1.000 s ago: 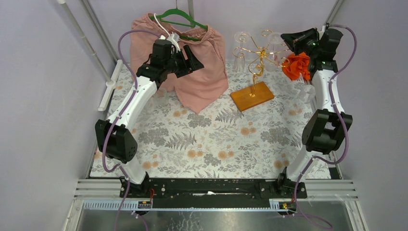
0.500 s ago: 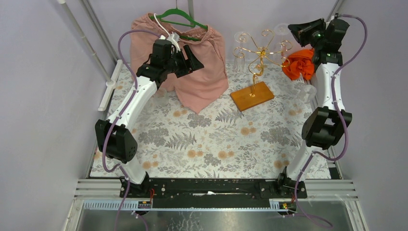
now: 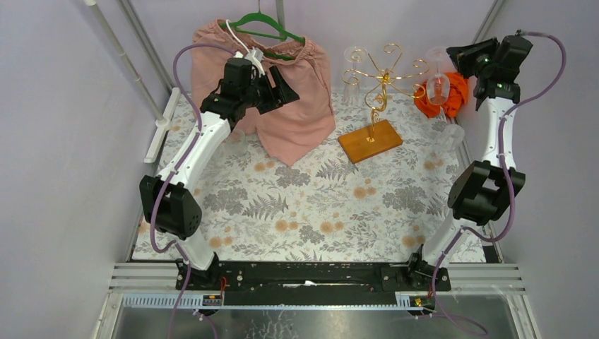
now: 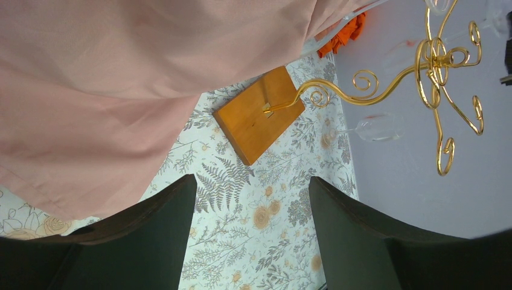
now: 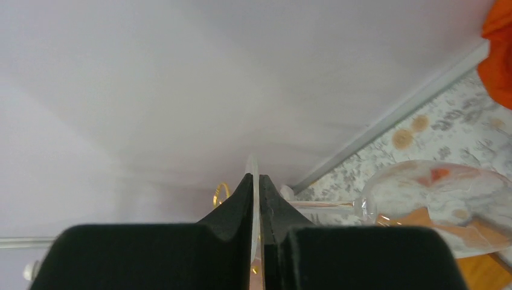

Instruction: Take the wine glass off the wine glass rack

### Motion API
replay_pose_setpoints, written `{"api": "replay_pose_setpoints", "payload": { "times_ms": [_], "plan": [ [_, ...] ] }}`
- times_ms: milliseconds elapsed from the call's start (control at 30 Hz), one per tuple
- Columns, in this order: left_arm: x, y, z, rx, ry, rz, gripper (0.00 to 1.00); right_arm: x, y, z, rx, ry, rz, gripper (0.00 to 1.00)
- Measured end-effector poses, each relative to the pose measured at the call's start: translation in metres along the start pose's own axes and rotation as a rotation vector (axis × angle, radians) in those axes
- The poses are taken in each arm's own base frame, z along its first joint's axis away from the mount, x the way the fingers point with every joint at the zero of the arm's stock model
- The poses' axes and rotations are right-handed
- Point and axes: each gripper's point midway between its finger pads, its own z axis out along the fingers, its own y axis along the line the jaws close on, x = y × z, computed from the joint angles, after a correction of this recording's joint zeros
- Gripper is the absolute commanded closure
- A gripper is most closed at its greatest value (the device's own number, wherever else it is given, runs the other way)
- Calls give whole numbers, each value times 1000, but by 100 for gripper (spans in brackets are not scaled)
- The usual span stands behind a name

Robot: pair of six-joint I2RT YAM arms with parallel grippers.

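Note:
The wine glass rack (image 3: pixel 385 70) is gold wire on an orange-brown wooden base (image 3: pixel 369 140), at the back of the table. My right gripper (image 3: pixel 460 55) is shut on the thin round foot (image 5: pixel 254 166) of a clear wine glass (image 3: pixel 438 83), which hangs bowl down just right of the rack's right arm. The bowl (image 5: pixel 435 199) shows in the right wrist view. Another glass (image 3: pixel 352 74) hangs on the rack's left side. My left gripper (image 3: pixel 286 81) is open and empty beside the pink cloth. The left wrist view shows the rack (image 4: pixel 435 60) and a hanging glass (image 4: pixel 377 127).
Pink shorts (image 3: pixel 282 85) hang from a green hanger (image 3: pixel 263 28) at the back left. An orange cloth (image 3: pixel 441 99) lies at the back right behind the held glass. A clear glass object (image 3: pixel 448 138) lies by the right wall. The floral mat (image 3: pixel 318 205) covers the table.
My right gripper has moved right, away from the rack, carrying the wine glass off the rack's right arm. The left arm has not moved.

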Motion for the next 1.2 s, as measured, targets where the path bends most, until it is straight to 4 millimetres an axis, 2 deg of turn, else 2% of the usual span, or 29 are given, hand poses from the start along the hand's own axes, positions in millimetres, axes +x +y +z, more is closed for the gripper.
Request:
{"api": "replay_pose_setpoints", "payload": {
  "times_ms": [133,267,367,500,567,667,767,900,1033,1133,1200],
  "plan": [
    [0,0,0,0,1,0,24,14,-11,-24,51,14,-11,100],
    [0,0,0,0,1,-1,24,24,8,-69,42,1,-51,100],
    [0,0,0,0,0,-1,24,23,44,-113,-15,-45,-102,100],
    [3,2,1,-4,6,-11,24,19,112,-182,-160,-133,-192,100],
    [6,5,3,-8,12,-20,24,23,140,-212,-237,-149,-218,100],
    [9,8,6,-5,15,-25,24,41,177,-252,-386,-115,-220,100],
    [12,6,6,14,16,-31,23,57,197,-272,-502,-49,-183,100],
    [5,-10,-5,72,-17,-19,18,74,220,-288,-652,75,-107,100],
    [-10,-49,-30,229,-81,20,16,79,240,-292,-767,185,-25,100],
    [-19,-91,-51,459,-125,28,16,84,254,-302,-846,252,15,100],
    [-19,-111,-60,602,-123,18,16,90,262,-309,-890,288,27,100]
  ]
}}
